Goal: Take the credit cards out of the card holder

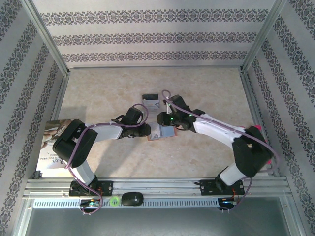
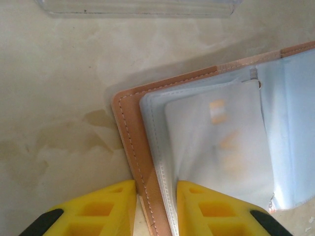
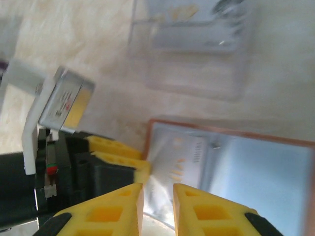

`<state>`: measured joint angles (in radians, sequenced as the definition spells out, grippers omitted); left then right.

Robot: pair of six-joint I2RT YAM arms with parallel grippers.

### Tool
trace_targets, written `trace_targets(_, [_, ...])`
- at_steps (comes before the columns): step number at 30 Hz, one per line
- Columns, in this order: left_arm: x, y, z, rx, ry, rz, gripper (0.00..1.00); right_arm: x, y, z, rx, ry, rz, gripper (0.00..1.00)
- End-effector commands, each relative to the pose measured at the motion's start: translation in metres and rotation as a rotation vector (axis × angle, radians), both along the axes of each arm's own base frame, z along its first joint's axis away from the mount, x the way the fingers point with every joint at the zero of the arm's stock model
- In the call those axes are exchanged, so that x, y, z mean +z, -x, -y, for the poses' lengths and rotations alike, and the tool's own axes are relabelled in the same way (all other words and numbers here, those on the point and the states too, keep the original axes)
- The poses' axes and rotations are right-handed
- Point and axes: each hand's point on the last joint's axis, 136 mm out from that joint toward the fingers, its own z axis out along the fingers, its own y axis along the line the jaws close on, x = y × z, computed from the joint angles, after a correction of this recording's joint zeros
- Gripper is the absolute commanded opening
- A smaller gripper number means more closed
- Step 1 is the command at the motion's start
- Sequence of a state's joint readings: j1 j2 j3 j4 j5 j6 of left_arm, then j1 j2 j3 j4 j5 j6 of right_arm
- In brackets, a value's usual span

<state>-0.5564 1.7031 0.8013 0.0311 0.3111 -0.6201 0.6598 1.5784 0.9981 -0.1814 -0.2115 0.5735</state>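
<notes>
Fingers (image 2: 98,211) of blocky yellow plastic on the left gripper (image 2: 156,209) stand narrowly apart at one edge of the small tan-brown leather card holder (image 2: 129,142). The holder's stitched border and the stacked edges of its clear sleeves fill the gap between them. Whether they are clenched on that edge or merely pressed against it cannot be told. The card holder lies opened flat on the mottled beige counter (image 1: 211,88), roughly at its middle and between the two arms, with its blue-grey inner panels facing up. A pale card with faint orange markings (image 2: 216,142) sits inside the top sleeve. The right gripper (image 3: 157,209) hangs over the same half of the holder, just beside the left one. Its yellow fingers are also close together, and a corner of shiny sleeve shows in the slit between them; a firm grasp cannot be confirmed there either. In the right wrist view the left fingers touch the holder's leather edge. A silvery clear plastic case (image 1: 151,102) lies on the counter just beyond the card holder, apart from it.
</notes>
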Motion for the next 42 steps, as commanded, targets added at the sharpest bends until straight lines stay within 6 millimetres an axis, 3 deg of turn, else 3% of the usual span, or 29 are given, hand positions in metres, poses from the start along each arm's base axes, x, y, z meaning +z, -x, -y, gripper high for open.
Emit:
trace_targets(1, [-0.023,0.017,-0.009,-0.02,-0.074,-0.075,0.27,-0.022,0.013,-0.017,0.061,-0.041,-0.105,0.23])
trace_targets(7, [-0.026,0.019,-0.011,-0.022,-0.083,-0.083,0.27,-0.065,0.011,-0.001,0.023,-0.002,-0.19,0.2])
trace_targets(15, [-0.03,0.021,-0.011,-0.023,-0.088,-0.092,0.27,-0.083,0.007,0.016,-0.038,0.021,-0.225,0.22])
trace_targets(33, [-0.032,0.021,-0.012,-0.025,-0.094,-0.1,0.27,-0.089,0.014,-0.019,0.01,-0.163,-0.325,0.23])
trace_targets(39, [-0.032,0.021,-0.013,-0.021,-0.093,-0.098,0.28,-0.091,0.014,-0.012,-0.019,-0.148,-0.317,0.12])
trace_targets(42, [-0.031,0.021,-0.014,-0.016,-0.096,-0.093,0.34,-0.091,0.014,-0.006,-0.041,-0.138,-0.306,0.0])
